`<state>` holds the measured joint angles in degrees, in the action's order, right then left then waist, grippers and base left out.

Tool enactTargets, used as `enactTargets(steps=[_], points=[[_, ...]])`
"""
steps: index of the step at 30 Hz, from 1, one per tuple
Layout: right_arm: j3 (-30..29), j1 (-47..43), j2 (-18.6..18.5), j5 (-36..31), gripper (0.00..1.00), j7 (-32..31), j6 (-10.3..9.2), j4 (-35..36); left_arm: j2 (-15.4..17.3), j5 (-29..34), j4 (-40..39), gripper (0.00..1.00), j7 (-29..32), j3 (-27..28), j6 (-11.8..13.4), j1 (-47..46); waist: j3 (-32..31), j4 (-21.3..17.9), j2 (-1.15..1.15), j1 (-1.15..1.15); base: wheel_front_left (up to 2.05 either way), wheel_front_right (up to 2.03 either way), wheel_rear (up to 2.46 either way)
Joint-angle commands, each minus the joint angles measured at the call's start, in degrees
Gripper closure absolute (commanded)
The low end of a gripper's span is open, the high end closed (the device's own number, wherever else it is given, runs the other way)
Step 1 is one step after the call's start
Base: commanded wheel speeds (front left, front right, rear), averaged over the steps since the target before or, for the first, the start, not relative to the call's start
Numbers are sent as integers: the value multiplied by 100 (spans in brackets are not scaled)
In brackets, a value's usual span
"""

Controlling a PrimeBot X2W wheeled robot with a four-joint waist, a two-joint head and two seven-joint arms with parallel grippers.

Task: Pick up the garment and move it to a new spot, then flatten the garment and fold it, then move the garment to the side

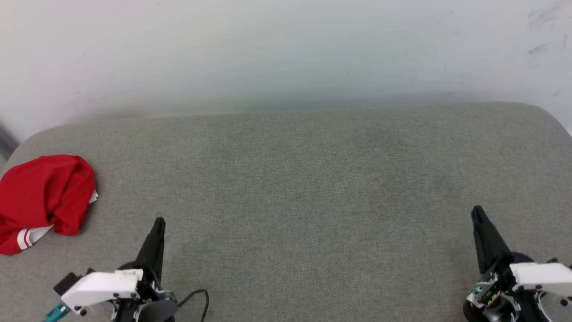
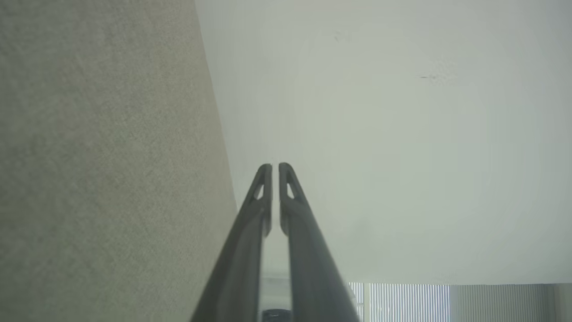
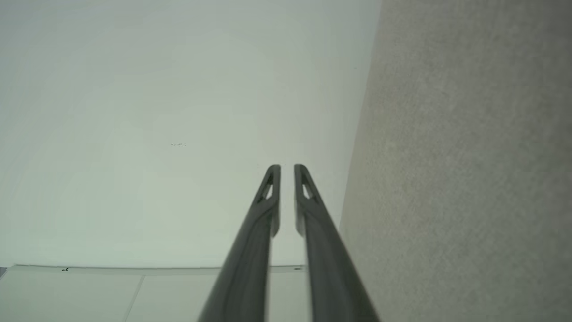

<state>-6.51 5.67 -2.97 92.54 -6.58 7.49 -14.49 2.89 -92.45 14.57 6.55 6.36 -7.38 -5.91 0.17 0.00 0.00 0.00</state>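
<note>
You'll find the garment (image 1: 44,197) bunched at the grey pad's (image 1: 295,188) left edge. Expect it to be light and limp, so pinch a raised red fold. No lettering is readable. At the pad's near edge, your left gripper (image 1: 159,221) and right gripper (image 1: 477,210) are empty, jaws nearly together.

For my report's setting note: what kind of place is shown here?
Probably an indoor room: a grey fabric-covered surface against a plain white wall, a crumpled red garment lying on it, and what look like window blinds.
</note>
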Motion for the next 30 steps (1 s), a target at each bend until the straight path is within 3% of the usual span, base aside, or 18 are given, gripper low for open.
enactTargets(steps=[1, 16, 23, 30], points=[[4, -94, 1, 0, 0, 2, 0, -99, -9, 1, 92, 0, -2, -12, 0, 97, 1, 0, 0, 0, 0, 0, 0], [228, -182, 2, -395, 0, 415, 0, -11, -10, 347, 1, 0, -413, 47, -3, 269, 7, -4, 0, 0, 0, 0, 0], [182, -168, 3, -1047, 0, 590, 0, 69, -9, 675, 19, 0, -589, 198, -4, 294, 10, -4, 0, 0, 0, 0, 0], [149, -114, 4, -2151, 0, 754, 1, 309, -8, 1324, -190, 0, -752, 516, -5, 271, 26, -3, 0, 0, 0, 0, 0]])
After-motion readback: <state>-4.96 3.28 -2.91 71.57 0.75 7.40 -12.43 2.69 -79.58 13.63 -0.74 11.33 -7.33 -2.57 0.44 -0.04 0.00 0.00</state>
